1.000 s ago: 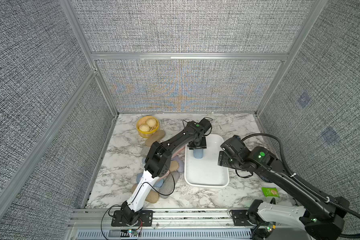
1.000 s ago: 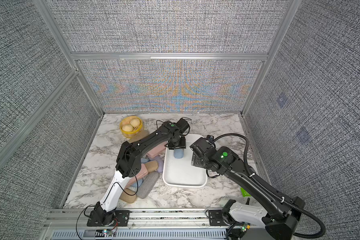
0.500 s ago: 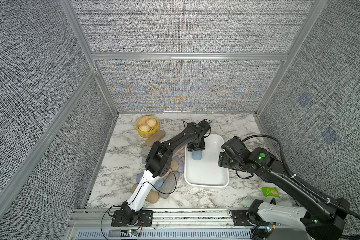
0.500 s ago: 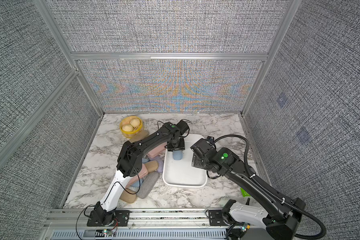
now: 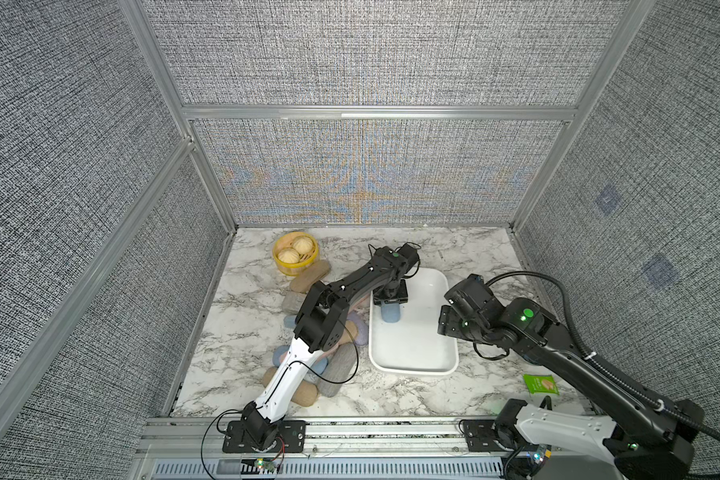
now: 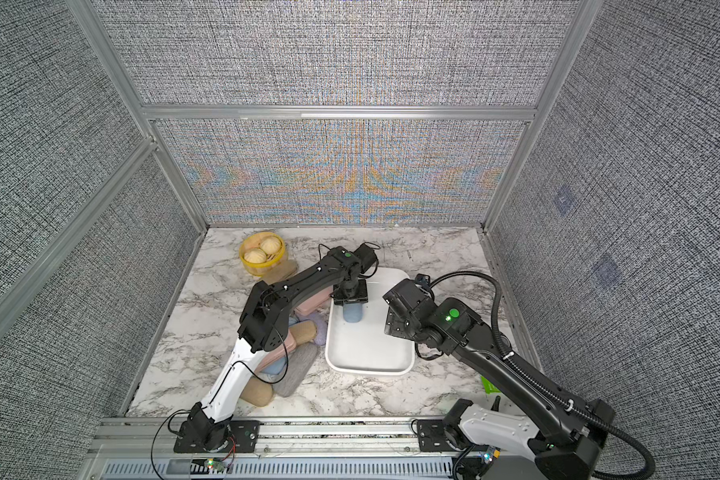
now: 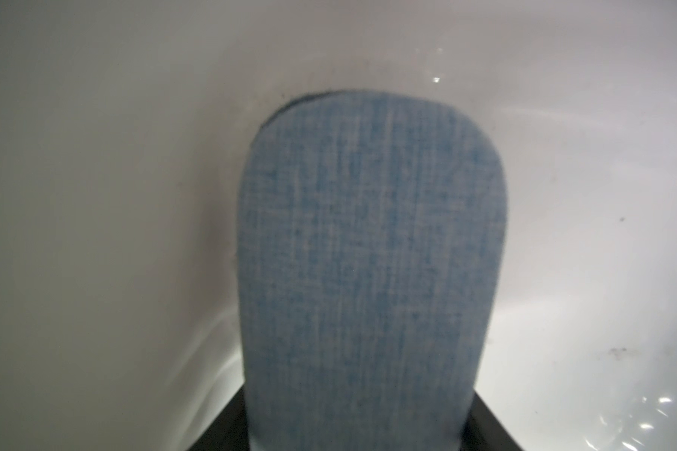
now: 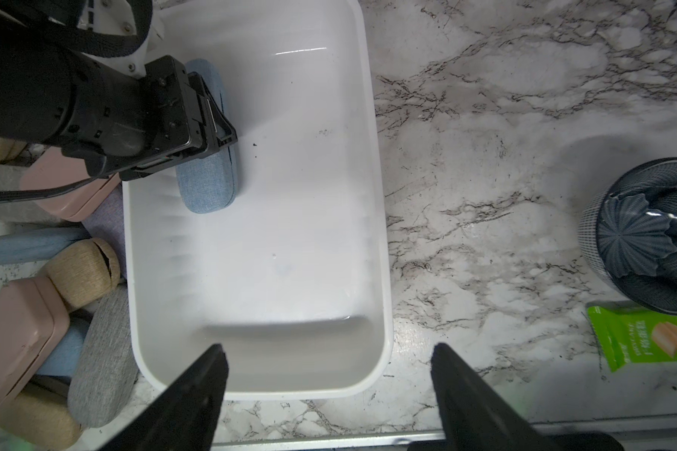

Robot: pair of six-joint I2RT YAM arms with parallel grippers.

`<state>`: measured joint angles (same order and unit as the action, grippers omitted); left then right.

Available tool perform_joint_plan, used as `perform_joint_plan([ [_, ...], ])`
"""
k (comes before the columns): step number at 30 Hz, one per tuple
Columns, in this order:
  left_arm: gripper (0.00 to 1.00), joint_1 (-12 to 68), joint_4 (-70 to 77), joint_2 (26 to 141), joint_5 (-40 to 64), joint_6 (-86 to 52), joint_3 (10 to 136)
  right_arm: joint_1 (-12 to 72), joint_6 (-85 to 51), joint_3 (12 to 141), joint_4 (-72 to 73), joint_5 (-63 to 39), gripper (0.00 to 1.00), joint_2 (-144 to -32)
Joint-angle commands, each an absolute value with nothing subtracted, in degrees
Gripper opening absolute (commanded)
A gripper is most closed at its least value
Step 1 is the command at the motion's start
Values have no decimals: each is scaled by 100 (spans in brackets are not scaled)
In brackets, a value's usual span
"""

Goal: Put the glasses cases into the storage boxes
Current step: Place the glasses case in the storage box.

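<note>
L gripper (image 5: 390, 298): fingers clamped on blue case (image 7: 368, 254), low inside white bin (image 8: 372, 156), close to bin's long wall. Case end touching bin floor or just off it, can't tell. R gripper (image 8: 329, 363): fingers spread wide, empty, above bin's short end. Grey case (image 8: 102, 351), pink case (image 8: 16, 336) + others heaped just outside bin, by same long wall. Dark bowl (image 8: 641, 234), green packet (image 8: 641, 339) well apart from bin, opp. side.

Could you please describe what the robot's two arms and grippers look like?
The left arm and right arm each have a white base segment, then black boxy links with a green light. A thin black wire loops off the left; a ribbed black hose runs along the right. The left gripper is a black block; the right gripper has black tapered fingers.
</note>
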<state>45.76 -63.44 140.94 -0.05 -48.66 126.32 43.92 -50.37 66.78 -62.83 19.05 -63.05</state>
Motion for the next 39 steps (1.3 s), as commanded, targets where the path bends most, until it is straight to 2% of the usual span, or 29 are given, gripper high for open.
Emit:
perform_joint_plan([
  [1, 45, 4566, -6403, 14167, -73, -4915, 12725, 4395, -5037, 6688, -6319, 1893, 84, -6310],
  [12, 67, 4560, -6390, 14128, -46, -4874, 12823, 4395, -4976, 6765, -6337, 1848, 84, -6292],
  [14, 76, 4557, -6398, 14101, -75, -4848, 12823, 4395, -4966, 6823, -6350, 1823, 84, -6326],
  [24, 79, 4586, -6420, 13582, -184, -4702, 12744, 4544, -4879, 7210, -6494, 1705, 85, -6551],
  [30, 79, 4627, -6299, 12245, -706, -4480, 12003, 5203, -4618, 7721, -6437, 1740, 84, -7043],
  [33, 79, 4615, -6242, 11335, -1347, -4318, 11289, 5695, -4510, 7974, -6191, 1736, 84, -7438],
  [36, 84, 4601, -6248, 10432, -2125, -4182, 10485, 6196, -4415, 8255, -5921, 1723, 84, -7961],
  [39, 95, 4569, -6108, 9692, -2858, -3970, 9598, 6689, -4373, 8591, -5710, 1678, 84, -8603],
])
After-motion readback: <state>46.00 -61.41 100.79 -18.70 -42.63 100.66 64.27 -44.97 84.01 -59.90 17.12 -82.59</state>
